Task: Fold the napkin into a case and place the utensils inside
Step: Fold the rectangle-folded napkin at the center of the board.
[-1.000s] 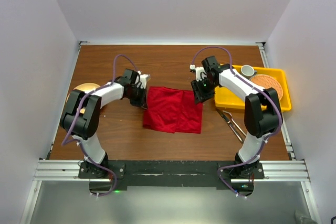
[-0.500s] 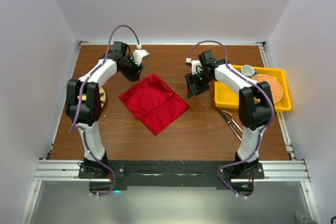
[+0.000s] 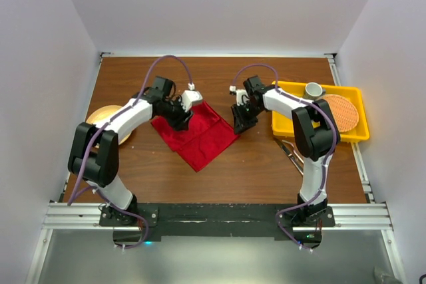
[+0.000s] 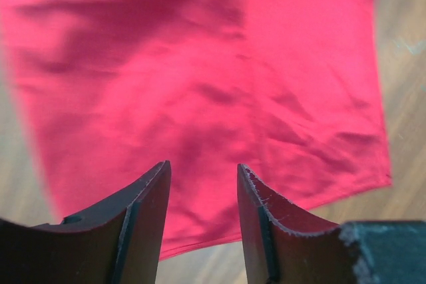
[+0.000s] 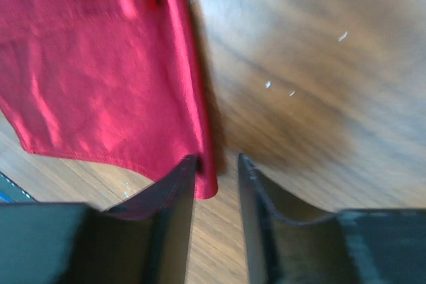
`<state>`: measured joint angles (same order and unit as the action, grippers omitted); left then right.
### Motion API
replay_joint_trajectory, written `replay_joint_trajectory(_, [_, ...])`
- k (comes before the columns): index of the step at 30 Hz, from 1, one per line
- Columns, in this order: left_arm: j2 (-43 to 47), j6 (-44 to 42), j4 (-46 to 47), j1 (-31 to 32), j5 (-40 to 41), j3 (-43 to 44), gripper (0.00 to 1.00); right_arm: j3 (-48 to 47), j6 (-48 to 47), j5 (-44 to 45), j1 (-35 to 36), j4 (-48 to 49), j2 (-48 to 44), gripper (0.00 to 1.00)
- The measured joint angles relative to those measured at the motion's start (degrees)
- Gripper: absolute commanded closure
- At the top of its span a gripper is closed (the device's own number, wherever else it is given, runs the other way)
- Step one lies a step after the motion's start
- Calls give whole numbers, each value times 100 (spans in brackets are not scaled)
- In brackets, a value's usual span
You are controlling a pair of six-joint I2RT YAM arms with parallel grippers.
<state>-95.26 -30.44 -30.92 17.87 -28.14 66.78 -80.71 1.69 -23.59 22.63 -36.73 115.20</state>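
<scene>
the left gripper [image 4: 203, 171] has its fingers a moderate gap apart with nothing between them, poised just over the napkin [image 4: 200, 78]. the right gripper [image 5: 214, 161] is parted only narrowly. the napkin's corner hem sits in that gap against one finger, with bare wood showing beside the other, so it straddles the cloth rather than pinching it.

outward from there, the napkin lies doubled, as a diamond, mid-table [image 3: 219, 78]. the left gripper is at its 11 o'clock edge and the right at its 2 o'clock corner. the utensils [image 3: 293, 154] lie on the wood at about 4 o'clock from the napkin, well apart from it, just by the yellow tray [image 3: 353, 136].

the step in hand looks like taking hold for the next fold. to do it well, each gripper should close low on all layers at its corner. both should then lift together and carry the edge over evenly, so the cloth narrows to a pouch without skewing.
</scene>
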Motion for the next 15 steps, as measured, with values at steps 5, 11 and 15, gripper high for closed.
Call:
replay_joint_trajectory(5, [48,-155,15,223,24,-409,58,420,122,-234,122,175,-101,87])
replay_joint_trajectory(11, [101,-243,175,402,155,-654,61,1143,538,-697,485,302,-439,62])
replay_joint_trajectory(15, [107,-376,249,479,278,-798,65,1215,632,-870,614,188,-566,53])
